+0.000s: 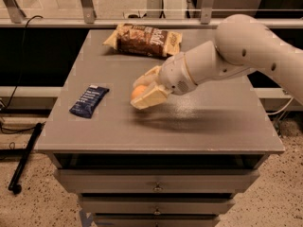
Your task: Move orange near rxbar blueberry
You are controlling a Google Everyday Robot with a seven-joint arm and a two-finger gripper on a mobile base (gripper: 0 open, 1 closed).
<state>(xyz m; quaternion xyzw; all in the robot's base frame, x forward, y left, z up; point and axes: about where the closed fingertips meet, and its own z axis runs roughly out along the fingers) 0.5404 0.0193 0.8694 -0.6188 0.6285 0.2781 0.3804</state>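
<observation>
**Orange held over mid-table, bar waiting to the left**

The orange (138, 91) is clamped between the closed fingers of the gripper (141, 94) over mid-table. The rxbar blueberry (89, 100) lies apart to its left. If released too high, the round fruit could roll away. The grey table (213, 122) has a snack bag (144, 39) at its far side, and the floor below is speckled.

The tool (144, 95), over the middle of the bench (222, 126), grips the orange (138, 91) and hides most of it. Its arm (246, 51) runs out of the picture's right edge. Print on the rxbar blueberry (89, 100), by the bench's left edge, is too small to read.
</observation>
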